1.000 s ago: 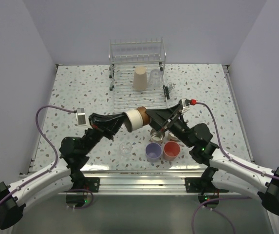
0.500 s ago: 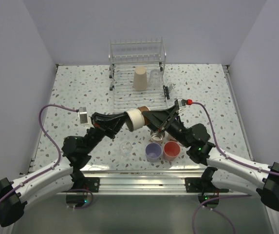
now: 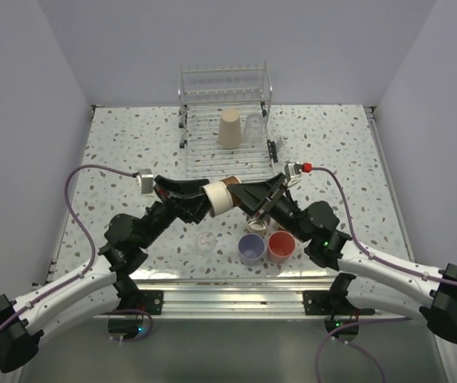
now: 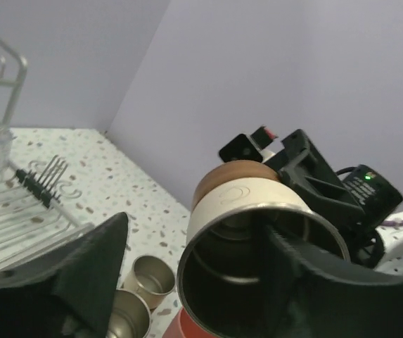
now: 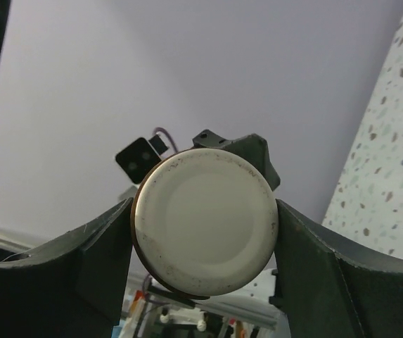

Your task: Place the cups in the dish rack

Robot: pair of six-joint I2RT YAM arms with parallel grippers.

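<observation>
**Mid-air handover of the metal cup: right takes it, get the left out clean**

The metal cup (image 3: 222, 195) lies on its side in the air between the two arms, just short of the near edge of the rack (image 3: 187, 152). The right gripper (image 3: 242, 194) is clamped on the tan base end. Its wrist view shows both fingers (image 5: 106, 246) pressed against the sides of the base. The left gripper (image 3: 206, 199) is spread wide. One finger (image 4: 306, 282) sits inside the cup's mouth and the other stands well off to the side, touching nothing. By my read the right alone carries the cup.

Pull the left straight back along the cup's axis. If that inside finger hooks the rim, it could twist the cup out of the right's grip. The hold covers only the base end and the metal looks smooth, so go slow and don't jerk.

Once the left is clear, swing the right over the rack, turn the cup mouth down and set it on the bare wires. The beige cup (image 3: 230, 129) and clear cup (image 3: 253, 126) stand upside down near the back, so keep off them.

Don't dip the right wrist on the way. The lavender cup (image 3: 251, 248), pink cup (image 3: 281, 246) and more metal ones sit on the table (image 3: 132, 152) right under that arm.
</observation>
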